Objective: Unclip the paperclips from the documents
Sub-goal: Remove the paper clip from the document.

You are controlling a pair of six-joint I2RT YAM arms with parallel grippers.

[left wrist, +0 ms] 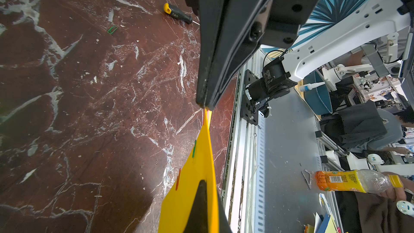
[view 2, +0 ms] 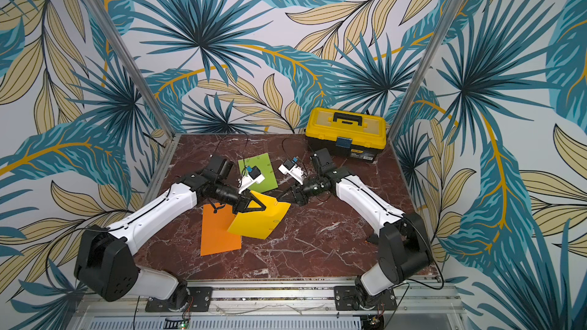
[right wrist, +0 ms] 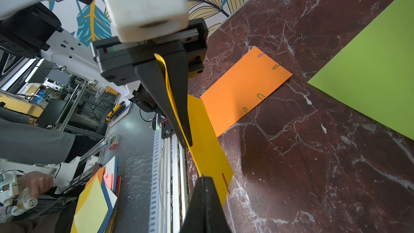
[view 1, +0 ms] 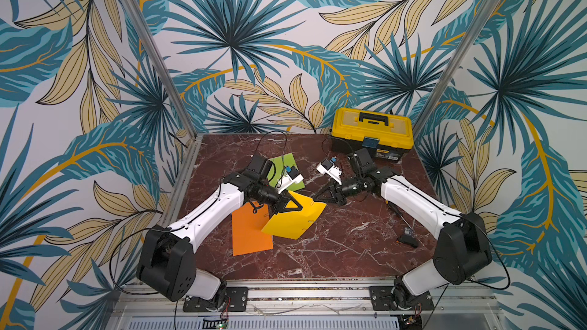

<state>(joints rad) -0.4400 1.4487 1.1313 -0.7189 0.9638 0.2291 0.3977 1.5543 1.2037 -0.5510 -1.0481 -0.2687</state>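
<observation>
Mid-table, raised: golden yellow paper sheet (view 1: 292,223), clamped by closed left gripper (view 1: 300,208) and, at its edge, closed right gripper (right wrist: 203,179). Red wire paperclip (right wrist: 224,182) on sheet edge well down from right gripper's tips; right arm nearer.

The only lettering I can half make out is a short white word, perhaps "deli", on the screwdriver's (left wrist: 178,15) black handle; the toolbox's (view 1: 371,131) sticker and the bottle's (left wrist: 349,181) barcode label stay unreadable.
</observation>
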